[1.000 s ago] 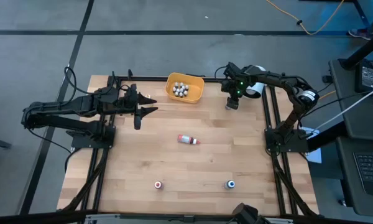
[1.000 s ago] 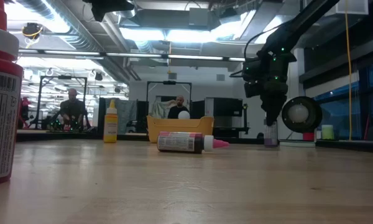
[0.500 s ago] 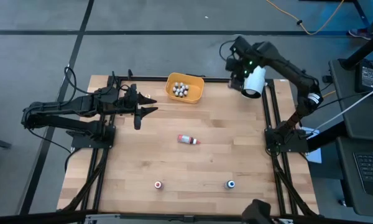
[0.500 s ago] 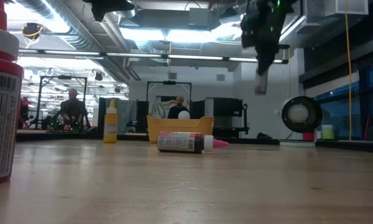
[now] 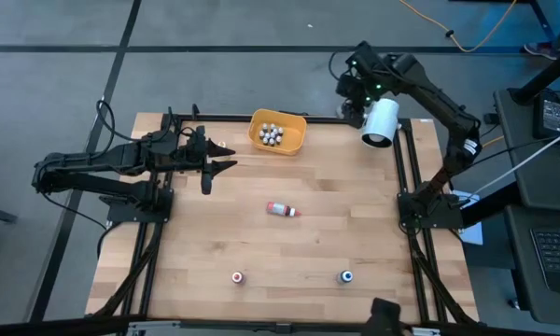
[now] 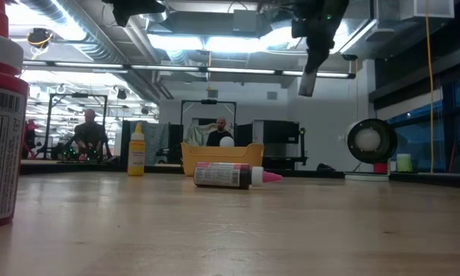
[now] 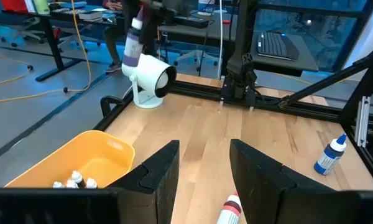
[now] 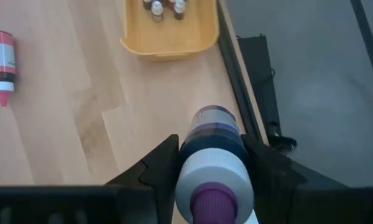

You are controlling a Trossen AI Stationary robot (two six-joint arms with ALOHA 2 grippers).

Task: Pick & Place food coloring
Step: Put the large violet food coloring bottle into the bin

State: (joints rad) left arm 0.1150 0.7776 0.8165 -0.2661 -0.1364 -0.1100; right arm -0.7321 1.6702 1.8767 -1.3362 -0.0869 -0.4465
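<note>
While the left gripper is parked near the table's left edge with its jaws part open and nothing between them, as the left wrist view confirms, the work is carried by the right gripper, which is raised high by the far right corner with its jaws closed on a purple-capped bottle. Between the two, the orange bowl sits at the far edge, holding a cluster of small bottles. A pink-tipped bottle is lying on its side mid-table, and a red-capped bottle and a blue-capped bottle are standing near the front edge. The carry is judged to be best done by keeping the height until the bottle is above the bowl's open middle, then lowering before release so that nothing bounces off the rim or the bottles already inside. The grip itself is shown by both wrist views; from overhead the held bottle is lost against the arm and the white cylinder. The low and left wrist views show how far above the table the gripper hangs.
</note>
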